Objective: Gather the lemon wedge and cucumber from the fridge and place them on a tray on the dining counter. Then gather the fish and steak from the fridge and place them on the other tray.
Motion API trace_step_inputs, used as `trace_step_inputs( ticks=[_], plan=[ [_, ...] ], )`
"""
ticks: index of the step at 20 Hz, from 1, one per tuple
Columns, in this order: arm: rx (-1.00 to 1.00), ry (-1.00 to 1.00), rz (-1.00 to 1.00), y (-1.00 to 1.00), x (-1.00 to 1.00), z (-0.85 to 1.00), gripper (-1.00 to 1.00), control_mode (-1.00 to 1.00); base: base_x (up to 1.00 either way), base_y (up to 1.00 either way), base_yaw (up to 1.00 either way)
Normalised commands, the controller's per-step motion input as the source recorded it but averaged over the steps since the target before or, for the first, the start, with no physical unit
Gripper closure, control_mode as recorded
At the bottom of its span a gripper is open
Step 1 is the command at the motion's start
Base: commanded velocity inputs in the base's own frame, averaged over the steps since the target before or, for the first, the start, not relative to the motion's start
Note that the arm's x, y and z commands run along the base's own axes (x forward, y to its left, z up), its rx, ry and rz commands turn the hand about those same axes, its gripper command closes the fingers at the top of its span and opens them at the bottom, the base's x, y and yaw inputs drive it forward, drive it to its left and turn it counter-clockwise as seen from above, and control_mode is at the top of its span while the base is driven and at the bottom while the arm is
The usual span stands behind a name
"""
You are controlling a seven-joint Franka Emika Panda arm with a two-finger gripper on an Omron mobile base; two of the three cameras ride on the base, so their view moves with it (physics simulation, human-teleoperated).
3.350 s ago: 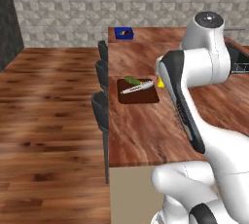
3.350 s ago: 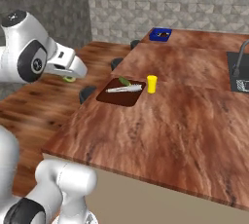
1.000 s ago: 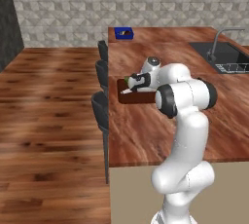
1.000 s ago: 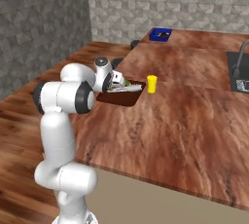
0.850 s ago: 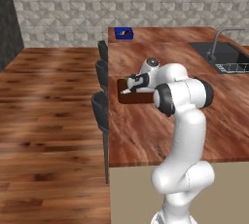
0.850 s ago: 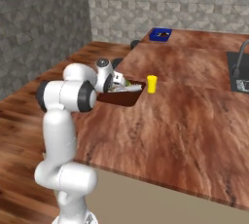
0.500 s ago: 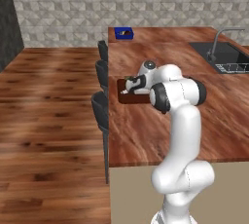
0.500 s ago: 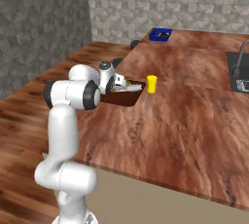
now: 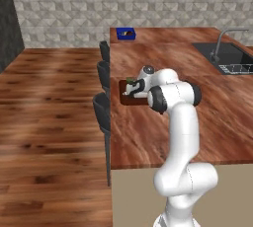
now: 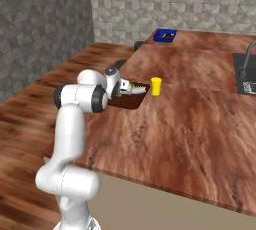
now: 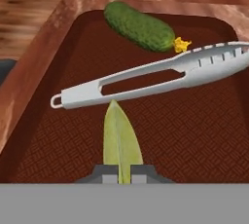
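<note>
Over one edge of the tray (image 11: pixel 204 135), the gripper (image 11: pixel 119 172) was seen clamped on the lemon wedge (image 11: pixel 119 140), which was held low above the tray's dark floor. The cucumber (image 11: pixel 138 26) was laid at the tray's opposite side, and silver tongs (image 11: pixel 146 79) were stretched across its middle. The tray was set on the dining counter (image 10: pixel 190 124).

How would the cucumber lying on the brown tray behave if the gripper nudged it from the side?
The cucumber is a rounded, stubby oval lying flat, so it would probably roll rather than slide. The tray has a raised rim, which would likely stop it. It looks solid, so probably stiff.
</note>
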Motion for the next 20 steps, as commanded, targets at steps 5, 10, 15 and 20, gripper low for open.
trace_step_inputs(
  ticks=[5,10,15,20],
  plan=[
    [0.00,0.00,0.00,0.00,0.31,-0.33,1.00,-1.00,0.00,0.00,0.00],
    [0.00,0.00,0.00,0.00,0.19,-0.23,-1.00,-1.00,0.00,0.00,0.00],
    [0.01,0.00,0.00,0.00,0.02,0.03,-1.00,-1.00,0.00,0.00,0.00],
    [0.00,0.00,0.00,0.00,-0.01,0.38,-1.00,-1.00,0.00,0.00,0.00]
  ],
)
